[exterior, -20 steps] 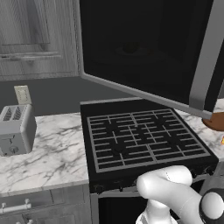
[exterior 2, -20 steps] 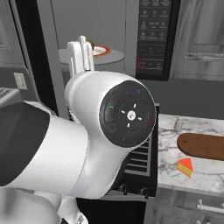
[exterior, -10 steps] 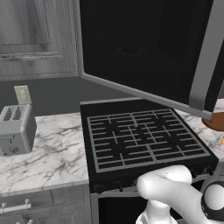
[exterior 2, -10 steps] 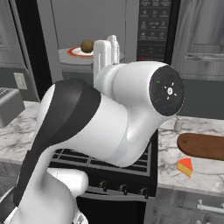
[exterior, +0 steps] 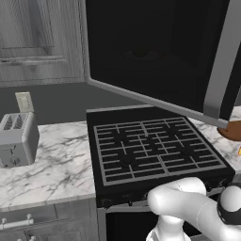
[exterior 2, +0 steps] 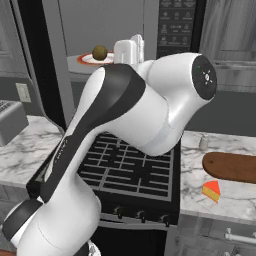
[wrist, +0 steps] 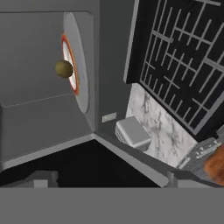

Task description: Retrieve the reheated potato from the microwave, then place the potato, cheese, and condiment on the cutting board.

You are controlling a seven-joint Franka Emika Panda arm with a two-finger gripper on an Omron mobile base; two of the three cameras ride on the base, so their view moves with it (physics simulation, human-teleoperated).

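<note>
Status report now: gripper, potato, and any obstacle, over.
Gripper open, empty, short of the microwave. Potato on its plate inside, door open. Nothing between gripper and potato.

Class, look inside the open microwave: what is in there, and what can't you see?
Inside the microwave a potato sits on a white plate with an orange-red rim. The arm hides the plate's right part and the cavity beyond it.

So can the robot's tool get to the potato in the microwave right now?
Probably yes. The microwave door hangs open, the potato sits uncovered on its plate, and the tool is open near the opening with nothing between them.
</note>
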